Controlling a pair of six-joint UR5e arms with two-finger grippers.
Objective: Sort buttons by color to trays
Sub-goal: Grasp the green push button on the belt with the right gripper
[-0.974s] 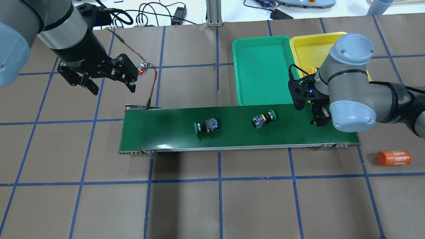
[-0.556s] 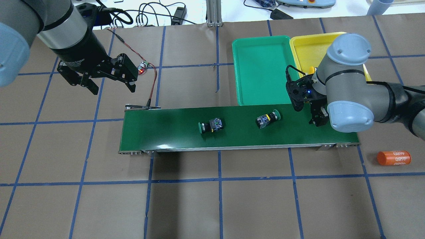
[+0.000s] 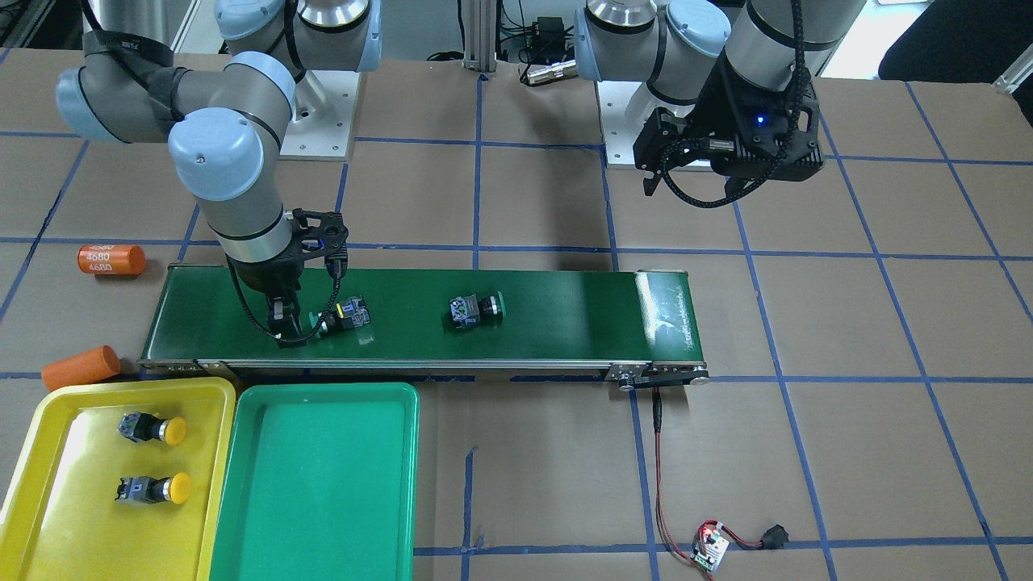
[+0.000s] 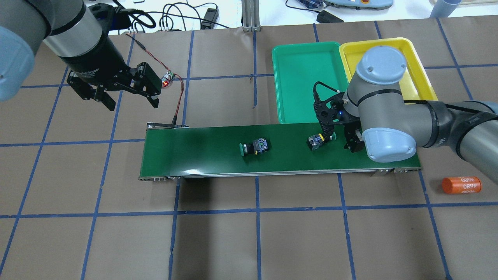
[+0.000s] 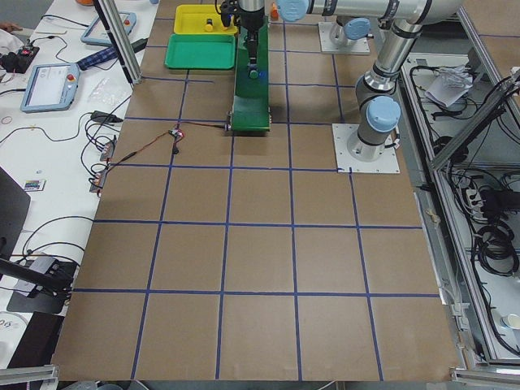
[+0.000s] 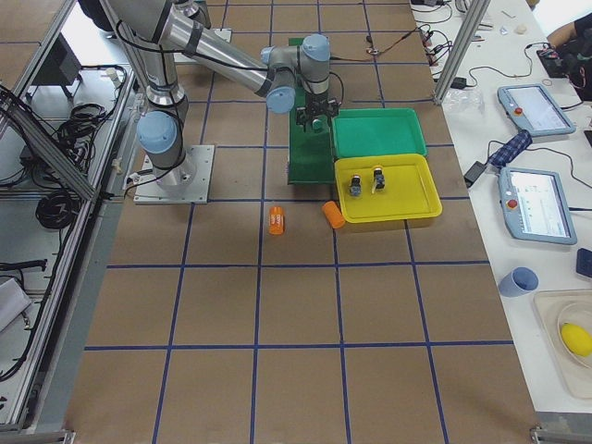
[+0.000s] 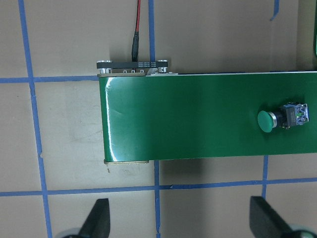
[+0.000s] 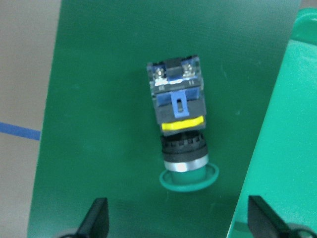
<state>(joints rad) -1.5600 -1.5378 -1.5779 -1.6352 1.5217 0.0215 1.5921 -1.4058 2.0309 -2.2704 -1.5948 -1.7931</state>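
Two green-capped buttons lie on their sides on the dark green belt (image 4: 202, 151), one mid-belt (image 4: 255, 146) and one further right (image 4: 320, 140). My right gripper (image 8: 178, 221) hangs open just over the right-hand green button (image 8: 181, 129), whose cap points toward the fingertips. In the front view this gripper (image 3: 286, 323) stands low beside that button (image 3: 343, 313). Two yellow-capped buttons (image 3: 152, 428) (image 3: 153, 488) lie in the yellow tray (image 3: 121, 389). The green tray (image 3: 323, 476) holds nothing. My left gripper (image 4: 132, 104) hovers open off the belt's left end, holding nothing.
Green tray (image 4: 303, 77) and yellow tray (image 4: 362, 50) sit side by side beyond the belt's right half. An orange cylinder (image 4: 461, 185) marked 4680 lies right of the belt, another (image 3: 81, 367) near the yellow tray. A small circuit board (image 4: 167, 79) with red wire lies by the left gripper.
My right arm has swung left along the belt to a spot over the right-hand green button. Both green buttons have drifted right on the belt. The left arm has stayed put.
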